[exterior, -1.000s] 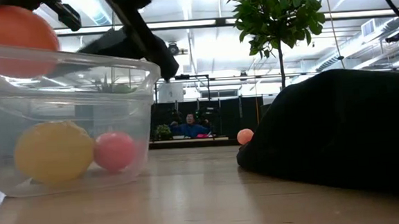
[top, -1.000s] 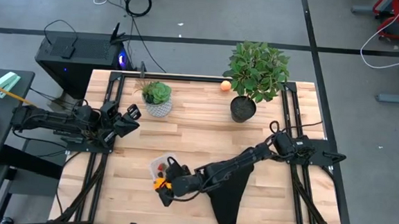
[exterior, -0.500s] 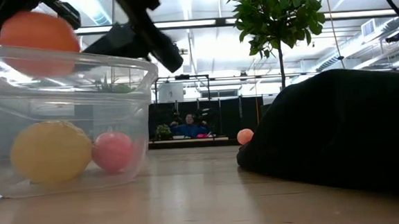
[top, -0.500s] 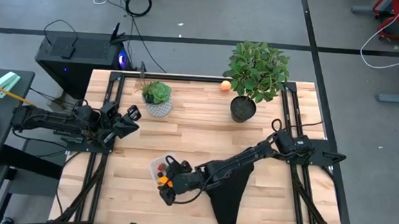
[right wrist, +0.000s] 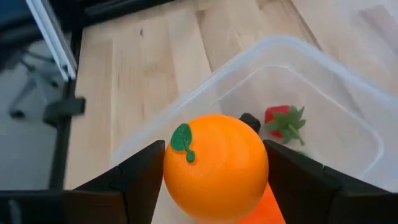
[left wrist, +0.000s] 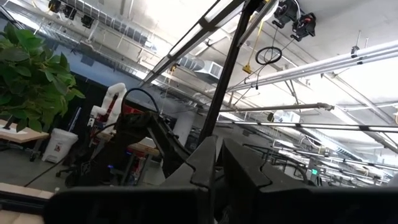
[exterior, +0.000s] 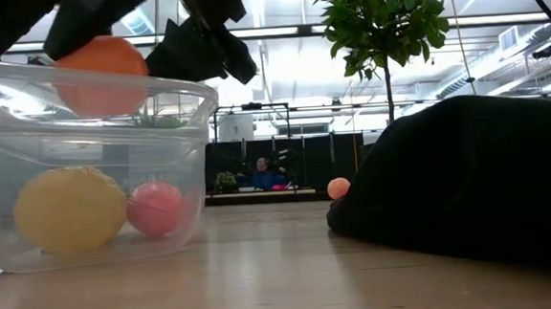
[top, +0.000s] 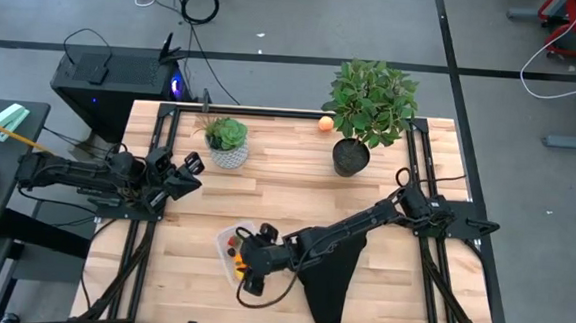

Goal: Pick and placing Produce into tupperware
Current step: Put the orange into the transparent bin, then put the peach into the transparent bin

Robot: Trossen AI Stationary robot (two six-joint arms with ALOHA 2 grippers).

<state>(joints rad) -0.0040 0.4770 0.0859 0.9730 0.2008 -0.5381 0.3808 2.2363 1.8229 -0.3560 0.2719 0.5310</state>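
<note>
Orange [right wrist: 216, 163] gripped in right hand [right wrist: 217, 180], fingers either side, held just above the tub's [right wrist: 348, 118] near rim. Wrist view shows a leaf sticker on the orange and a strawberry [right wrist: 283, 122] on the tub floor; low view shows instead a yellow fruit [exterior: 71, 209] and a pink one [exterior: 156, 209] inside the tub [exterior: 194, 159], w/ orange [exterior: 100, 74] at rim height (not yet inside). High view: tub [top: 235, 234] near tabletop's [top: 296, 187] front edge, black cloth [top: 336, 285] just beside it under right arm. One orange-ish fruit [top: 325, 124] at far edge, by big plant [top: 372, 102]; small plant [top: 227, 140] nearby. Open wood between. Left hand [top: 190, 166] clenched, empty, parked at left edge, well apart.
</note>
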